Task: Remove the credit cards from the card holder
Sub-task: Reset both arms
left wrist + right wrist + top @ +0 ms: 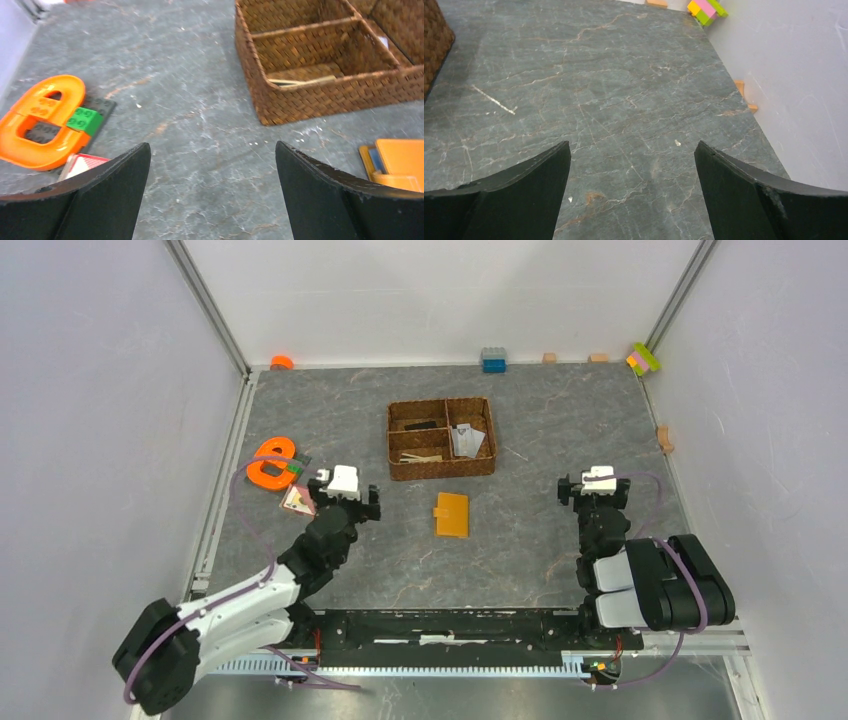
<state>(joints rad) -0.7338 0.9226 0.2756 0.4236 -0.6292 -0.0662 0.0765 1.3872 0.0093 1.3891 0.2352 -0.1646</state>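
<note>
- Two grippers, each with its fingers spread wide and nothing held: left gripper (211, 146) and right gripper (631, 144), both above bare grey marbled table (545, 430).
- One card holder (452, 514), orange, folded shut, lying flat at lower centre of the overhead frame, between the two grippers and apart from both. In the left wrist view it sits at the right edge, with a thin blue-grey edge showing on its left side.
- One woven tray (441, 472), brown and divided, just above the card holder. Pale grey flat pieces (470, 441) lie in its right compartment and beige flat pieces (420, 456) in its near left one. Whether these are cards cannot be told.
- One orange 8-shaped toy (42, 122) at left, touching a green brick (84, 120).
- One red-and-white item (82, 164) by the left finger, its printing too small to read.
- Several coloured bricks (707, 9) stacked at the upper right corner.
</note>
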